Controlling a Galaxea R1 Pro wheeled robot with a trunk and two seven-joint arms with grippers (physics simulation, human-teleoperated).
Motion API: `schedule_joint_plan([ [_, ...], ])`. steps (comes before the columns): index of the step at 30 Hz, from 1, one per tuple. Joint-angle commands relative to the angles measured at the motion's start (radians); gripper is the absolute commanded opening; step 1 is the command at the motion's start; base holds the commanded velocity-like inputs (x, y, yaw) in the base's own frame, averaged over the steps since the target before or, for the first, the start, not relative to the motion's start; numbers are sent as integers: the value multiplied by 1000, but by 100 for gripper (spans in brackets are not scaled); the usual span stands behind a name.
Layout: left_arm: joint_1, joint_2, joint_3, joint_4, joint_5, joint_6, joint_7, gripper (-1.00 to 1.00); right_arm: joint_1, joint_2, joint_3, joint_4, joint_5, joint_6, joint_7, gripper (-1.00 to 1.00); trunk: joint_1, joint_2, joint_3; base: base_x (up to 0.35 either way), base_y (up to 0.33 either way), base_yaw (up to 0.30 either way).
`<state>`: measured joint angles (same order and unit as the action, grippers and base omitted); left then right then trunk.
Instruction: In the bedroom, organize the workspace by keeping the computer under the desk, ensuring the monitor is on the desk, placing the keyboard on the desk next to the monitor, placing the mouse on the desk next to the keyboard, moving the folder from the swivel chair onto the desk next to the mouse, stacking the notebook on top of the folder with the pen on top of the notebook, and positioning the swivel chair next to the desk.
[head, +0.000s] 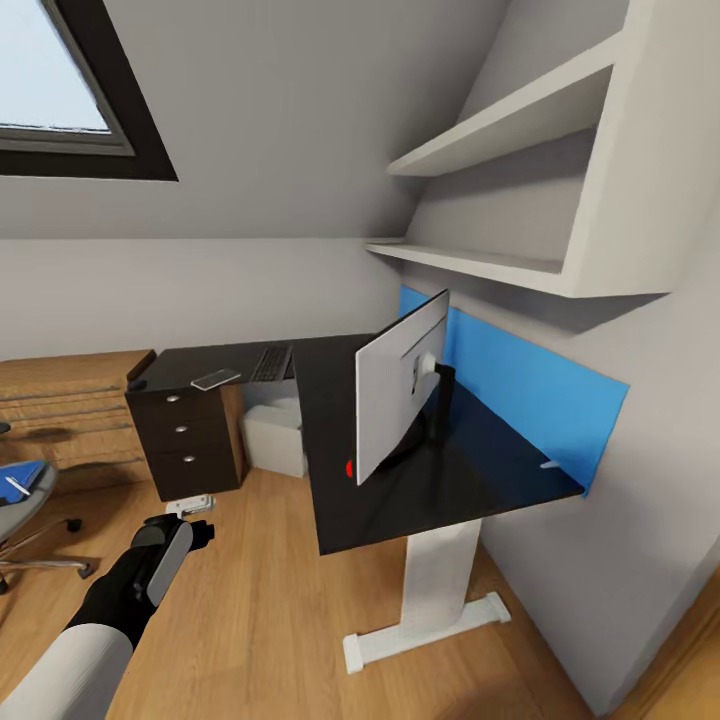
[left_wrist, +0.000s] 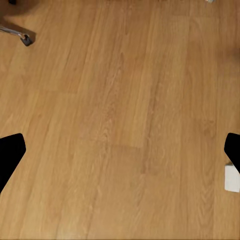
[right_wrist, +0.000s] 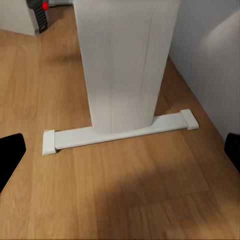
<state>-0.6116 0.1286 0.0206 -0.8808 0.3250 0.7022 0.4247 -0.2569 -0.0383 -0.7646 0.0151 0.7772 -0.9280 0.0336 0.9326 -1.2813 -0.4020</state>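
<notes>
One white flat monitor (head: 400, 385) is standing on the glossy black tabletop (head: 420, 490), back toward us. One dark keyboard (head: 271, 363) is lying further along it. One blue folder (head: 20, 480) is sitting on the grey swivel chair (head: 25, 520). Both sets of jaws are spread wide over the wooden floor (left_wrist: 120, 125).

Between the left gripper (left_wrist: 120, 160)'s wide-apart jaws lies bare wooden floor (left_wrist: 120, 125), open ahead; a chair caster (left_wrist: 25, 39) sits far ahead to one side. Ahead of the right gripper (right_wrist: 120, 160)'s spread jaws, the white desk leg (right_wrist: 125, 60) and its foot bar (right_wrist: 120, 131) block the way, with the wall (right_wrist: 210, 50) close beside them.
</notes>
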Motion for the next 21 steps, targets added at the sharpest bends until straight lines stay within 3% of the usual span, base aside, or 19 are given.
schedule_joint_plan([
  [1,0,0,-1,-1,11,3,8,100,-1,0,-8,2,4,-5,3,100,0,-1,0,183,50,-49],
  [11,0,0,-1,2,11,3,7,100,11,0,-9,2,4,-17,4,100,0,-1,12,130,15,-116],
  [21,0,2,-1,2,11,2,7,100,19,-3,-9,1,4,-20,3,100,0,-1,26,19,1,-145],
])
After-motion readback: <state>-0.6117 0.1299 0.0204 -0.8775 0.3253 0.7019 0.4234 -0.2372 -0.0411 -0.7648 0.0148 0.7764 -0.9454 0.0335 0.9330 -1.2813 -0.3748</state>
